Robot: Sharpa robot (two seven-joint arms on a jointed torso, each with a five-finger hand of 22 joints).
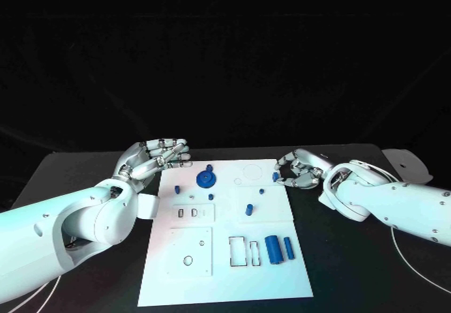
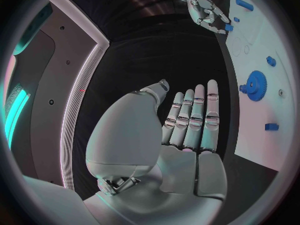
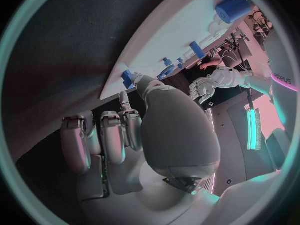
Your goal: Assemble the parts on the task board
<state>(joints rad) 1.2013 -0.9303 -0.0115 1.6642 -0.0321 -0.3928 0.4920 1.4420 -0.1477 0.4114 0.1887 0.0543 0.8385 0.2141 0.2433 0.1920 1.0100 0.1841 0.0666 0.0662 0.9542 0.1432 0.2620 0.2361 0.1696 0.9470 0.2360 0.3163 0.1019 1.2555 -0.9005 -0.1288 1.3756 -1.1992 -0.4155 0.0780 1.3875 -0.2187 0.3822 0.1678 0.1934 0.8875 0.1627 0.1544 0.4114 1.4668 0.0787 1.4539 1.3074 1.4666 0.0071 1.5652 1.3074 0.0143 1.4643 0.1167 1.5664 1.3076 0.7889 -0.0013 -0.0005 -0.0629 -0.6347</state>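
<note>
Left robot hand [image 1: 155, 158] hovering open at task board [image 1: 225, 287] far-left corner, holding nothing. Right robot hand [image 1: 299, 169] reaching for small blue part [image 1: 276, 176] at board's far-right edge.

— Board [image 1: 225, 287] position?
— Centred on table [image 1: 357, 267], between both hands: left hand [image 1: 155, 158] at far left corner, right hand [image 1: 299, 169] at far right edge.
— Parts?
— Gear [image 1: 206, 178] near far edge; two cylinders [image 1: 279, 248] side by side near right edge; peg [image 1: 249, 209] mid-board.
</note>
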